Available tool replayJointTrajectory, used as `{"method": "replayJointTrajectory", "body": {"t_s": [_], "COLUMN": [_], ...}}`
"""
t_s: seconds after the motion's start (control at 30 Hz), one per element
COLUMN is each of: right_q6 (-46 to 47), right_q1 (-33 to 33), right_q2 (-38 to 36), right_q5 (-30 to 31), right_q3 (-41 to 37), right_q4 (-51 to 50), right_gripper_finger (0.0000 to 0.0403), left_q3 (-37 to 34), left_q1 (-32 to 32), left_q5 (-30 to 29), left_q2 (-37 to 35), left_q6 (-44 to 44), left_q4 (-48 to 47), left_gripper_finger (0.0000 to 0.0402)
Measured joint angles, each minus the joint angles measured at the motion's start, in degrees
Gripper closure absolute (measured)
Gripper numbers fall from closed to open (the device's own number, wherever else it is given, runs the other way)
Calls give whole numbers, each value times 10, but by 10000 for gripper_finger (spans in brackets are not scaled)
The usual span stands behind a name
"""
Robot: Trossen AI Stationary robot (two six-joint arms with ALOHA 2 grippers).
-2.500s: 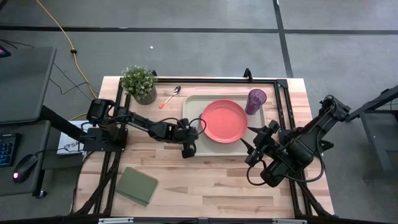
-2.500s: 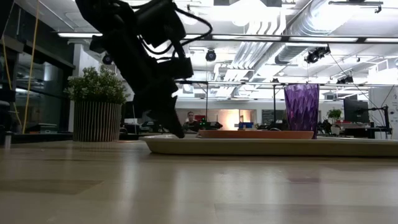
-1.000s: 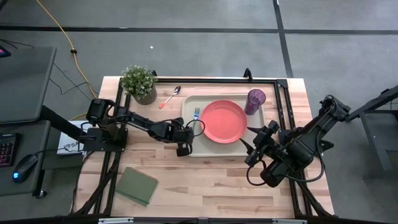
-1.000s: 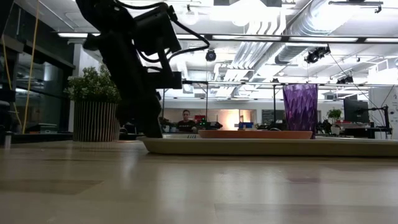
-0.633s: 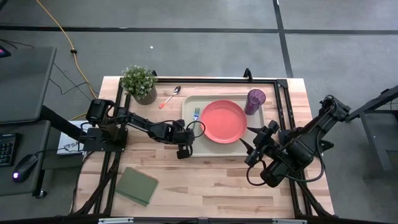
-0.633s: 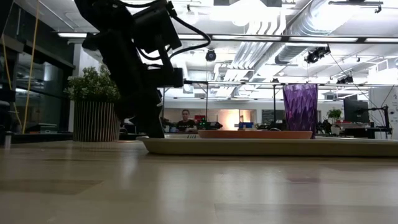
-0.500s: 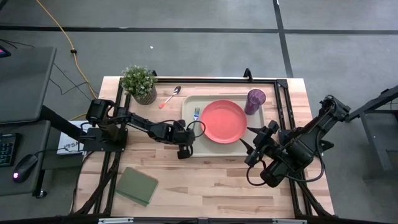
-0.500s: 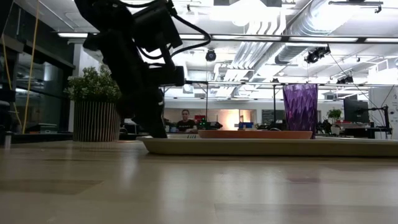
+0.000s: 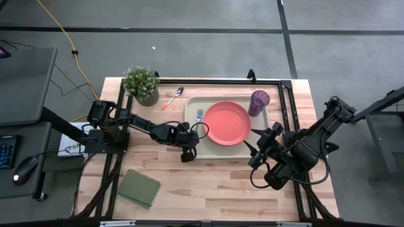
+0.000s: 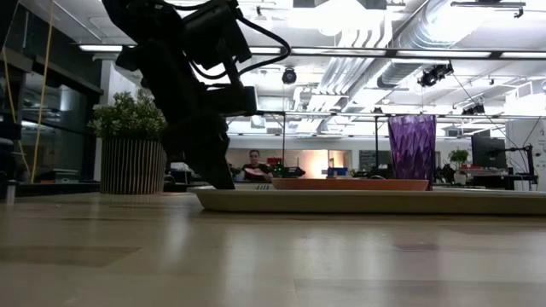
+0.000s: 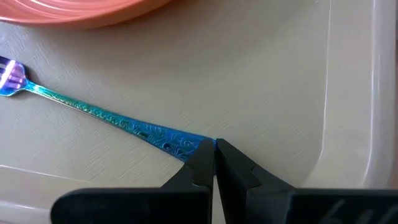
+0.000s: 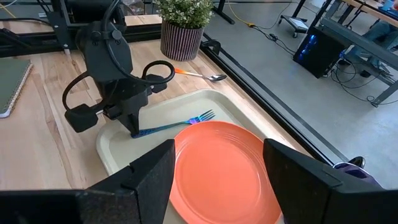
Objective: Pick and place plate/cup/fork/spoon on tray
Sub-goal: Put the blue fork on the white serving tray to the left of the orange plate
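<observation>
The blue-to-teal fork lies on the beige tray, left of the orange-red plate; its tines point to the table's far edge. My left gripper stands at the tray's near left corner, shut on the fork's handle end. The purple cup stands upright in the tray's far right corner. The orange-handled spoon lies on the table, left of the tray. My right gripper is open and empty near the tray's near right corner. My left gripper pinches the free end of the fork's handle between its two fingertips. The fingers come from above, slanting down, as the low view shows. The fork lies flat on the tray's floor, its tines beside the plate's rim.
A potted plant stands at the table's far left, next to the spoon. A green square pad lies near the table's near left edge. Bare wood lies between the tray and the table's near edge. A person shows far off in the room.
My left gripper has shifted a little left and down, staying low and shut at the fork's handle end. The fork's tines now show on the tray beside the plate.
</observation>
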Motion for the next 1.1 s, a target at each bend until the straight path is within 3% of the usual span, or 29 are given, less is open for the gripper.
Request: {"method": "replayJointTrajectory", "body": {"t_s": [0.87, 1.1], "right_q6": [0, 0], "right_q1": [0, 0], "right_q2": [0, 0], "right_q5": [-1, -1], "right_q3": [0, 0], "right_q4": [10, 10], "right_gripper_finger": [167, 167], "left_q3": [0, 2], "left_q1": [-1, -5], "left_q5": [-21, -27], "left_q2": [0, 31], "left_q6": [17, 17], "left_q4": [-5, 27], "left_gripper_finger": [401, 401]}}
